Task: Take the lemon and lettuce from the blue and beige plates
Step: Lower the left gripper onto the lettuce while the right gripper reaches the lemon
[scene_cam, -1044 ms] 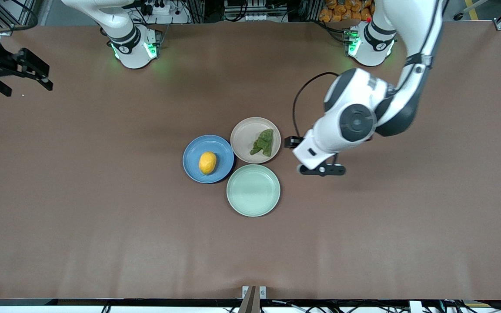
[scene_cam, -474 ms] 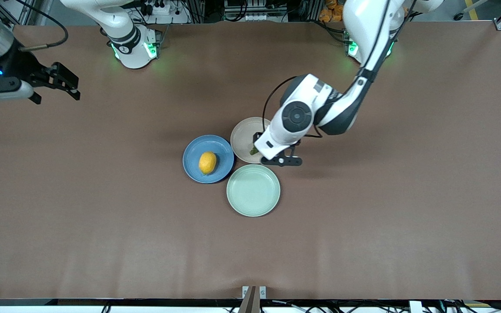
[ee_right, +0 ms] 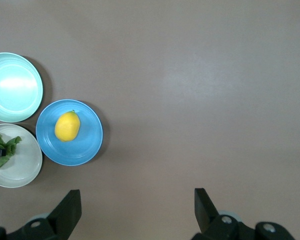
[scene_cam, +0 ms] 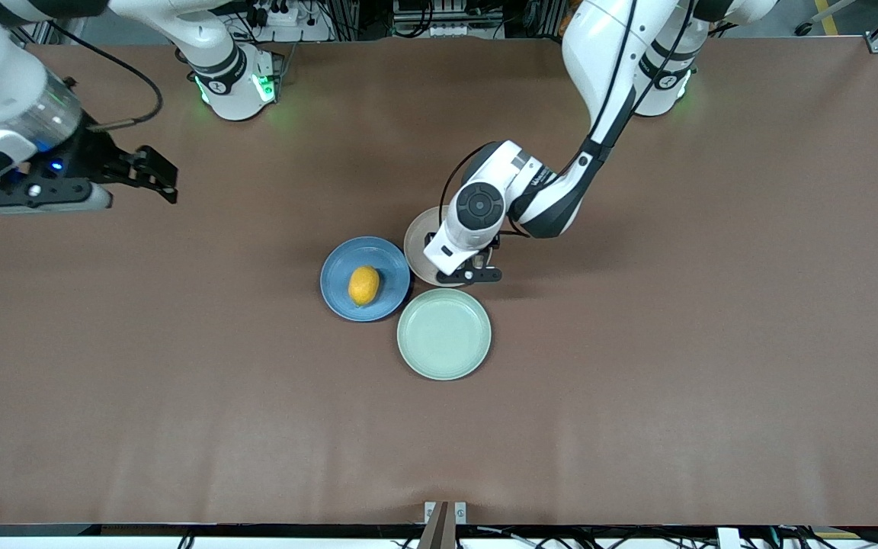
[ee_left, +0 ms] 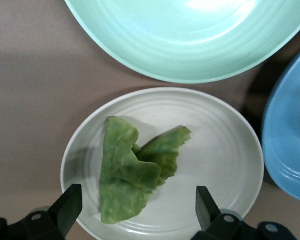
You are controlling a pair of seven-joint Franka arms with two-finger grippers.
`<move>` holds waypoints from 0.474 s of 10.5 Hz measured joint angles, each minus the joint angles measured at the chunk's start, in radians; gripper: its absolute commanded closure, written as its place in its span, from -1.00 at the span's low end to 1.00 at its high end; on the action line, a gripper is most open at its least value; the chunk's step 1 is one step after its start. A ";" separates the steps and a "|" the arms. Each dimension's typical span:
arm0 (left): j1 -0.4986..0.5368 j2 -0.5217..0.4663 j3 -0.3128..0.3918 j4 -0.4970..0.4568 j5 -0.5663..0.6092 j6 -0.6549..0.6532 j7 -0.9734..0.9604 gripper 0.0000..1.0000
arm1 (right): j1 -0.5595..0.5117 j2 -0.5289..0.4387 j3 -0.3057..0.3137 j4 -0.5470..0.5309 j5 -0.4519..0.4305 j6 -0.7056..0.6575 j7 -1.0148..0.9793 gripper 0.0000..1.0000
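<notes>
The lemon (scene_cam: 363,285) lies on the blue plate (scene_cam: 391,264). The beige plate (scene_cam: 417,242) touches the blue plate and is mostly covered by the left arm's hand in the front view. The lettuce (ee_left: 132,170) lies on the beige plate (ee_left: 225,165), seen in the left wrist view. My left gripper (ee_left: 135,215) is open and empty, close above the lettuce, a finger on each side of it. My right gripper (scene_cam: 157,177) is open and empty, up over bare table toward the right arm's end. The right wrist view shows the lemon (ee_right: 67,126) far off.
An empty mint-green plate (scene_cam: 443,333) sits nearer the front camera, touching both other plates. The brown table (scene_cam: 637,381) is bare all round the plates.
My left gripper has moved from the table beside the plates to over the beige plate, covering the lettuce. My right gripper has moved in from the table's edge toward the plates.
</notes>
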 measured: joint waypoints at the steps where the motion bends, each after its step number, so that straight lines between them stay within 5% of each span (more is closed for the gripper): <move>1: 0.000 0.009 0.000 0.000 0.000 0.008 0.000 -1.00 | 0.018 0.013 0.000 0.000 0.000 0.008 0.039 -1.00; 5: -0.018 0.027 0.000 0.000 0.000 0.023 -0.014 -0.85 | 0.134 0.111 0.000 -0.009 0.000 0.085 0.247 -1.00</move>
